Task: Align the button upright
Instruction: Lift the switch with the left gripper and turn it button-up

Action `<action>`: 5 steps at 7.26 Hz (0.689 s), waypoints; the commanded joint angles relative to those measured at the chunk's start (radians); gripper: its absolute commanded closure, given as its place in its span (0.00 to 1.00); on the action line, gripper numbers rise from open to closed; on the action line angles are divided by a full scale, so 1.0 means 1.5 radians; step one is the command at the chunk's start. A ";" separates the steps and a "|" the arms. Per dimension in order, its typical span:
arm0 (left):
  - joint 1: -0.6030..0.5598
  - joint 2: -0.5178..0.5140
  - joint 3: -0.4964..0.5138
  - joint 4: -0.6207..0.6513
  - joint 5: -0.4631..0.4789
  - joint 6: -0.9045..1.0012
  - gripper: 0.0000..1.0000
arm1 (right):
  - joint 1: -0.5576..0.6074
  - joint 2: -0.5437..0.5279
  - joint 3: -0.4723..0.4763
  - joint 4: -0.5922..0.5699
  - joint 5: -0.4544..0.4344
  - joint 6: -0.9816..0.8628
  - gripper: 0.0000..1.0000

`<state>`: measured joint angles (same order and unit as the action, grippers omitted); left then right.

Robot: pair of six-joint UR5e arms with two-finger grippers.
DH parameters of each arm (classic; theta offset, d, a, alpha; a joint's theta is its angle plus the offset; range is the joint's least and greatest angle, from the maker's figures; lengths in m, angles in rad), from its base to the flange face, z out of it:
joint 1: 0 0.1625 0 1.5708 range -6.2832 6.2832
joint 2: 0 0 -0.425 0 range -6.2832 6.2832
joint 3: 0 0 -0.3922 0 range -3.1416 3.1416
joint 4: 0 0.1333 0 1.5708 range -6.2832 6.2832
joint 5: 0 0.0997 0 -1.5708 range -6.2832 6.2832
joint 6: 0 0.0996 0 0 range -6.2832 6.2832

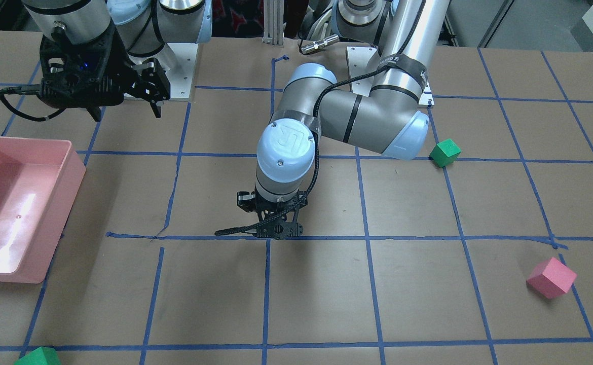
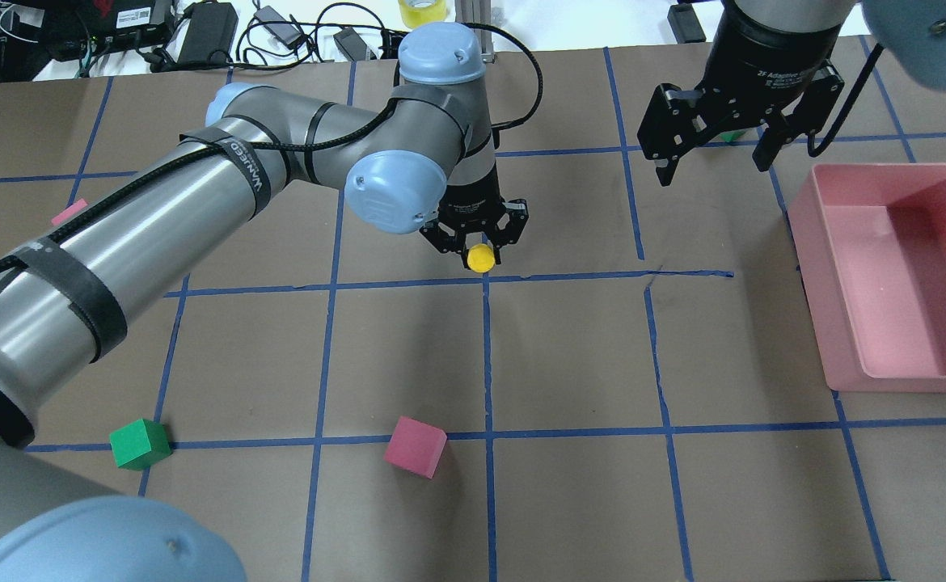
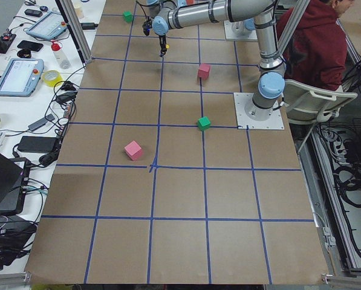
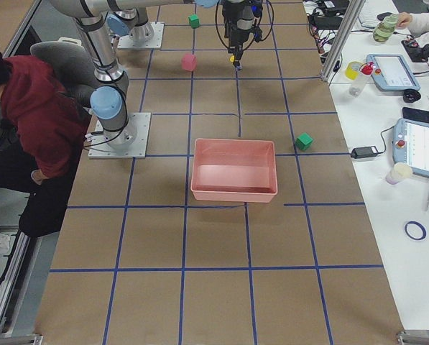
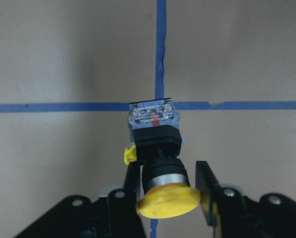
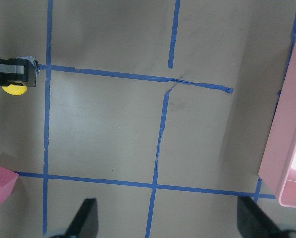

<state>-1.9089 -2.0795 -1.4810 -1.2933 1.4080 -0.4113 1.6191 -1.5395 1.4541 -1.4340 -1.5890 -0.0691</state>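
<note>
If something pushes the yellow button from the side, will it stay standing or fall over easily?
Probably tippy: the button is held in the left gripper now, but stood on its small grey block with the wide yellow cap on top, a nudge may topple it. Lying down, the round cap could let it roll.

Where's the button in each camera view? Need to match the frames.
Overhead: button just above centre.
Front-facing: hidden behind left arm.
Exterior left: too small to tell.
Exterior right: button top centre.
Left wrist: button lower centre.
Right wrist: button top-left edge.
Shared landmark: tape crossing beside it.
</note>
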 commanded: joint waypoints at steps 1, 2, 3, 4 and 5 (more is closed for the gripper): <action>0.016 -0.036 0.022 -0.012 -0.054 -0.007 1.00 | 0.004 0.000 0.002 -0.008 0.000 -0.001 0.00; 0.018 -0.050 0.032 -0.012 -0.059 -0.007 1.00 | 0.004 0.000 0.002 -0.003 -0.004 -0.001 0.00; 0.025 -0.056 0.035 -0.011 -0.058 -0.007 1.00 | 0.004 -0.001 0.002 -0.001 -0.004 -0.001 0.00; 0.027 -0.057 0.035 -0.011 -0.055 -0.005 1.00 | 0.005 -0.001 0.003 -0.001 0.001 -0.002 0.00; 0.030 -0.059 0.036 -0.009 -0.055 -0.003 1.00 | 0.006 -0.001 0.004 -0.001 0.000 -0.002 0.00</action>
<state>-1.8698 -2.1625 -1.4293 -1.3094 1.3244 -0.4191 1.6259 -1.5413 1.4588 -1.4364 -1.5905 -0.0715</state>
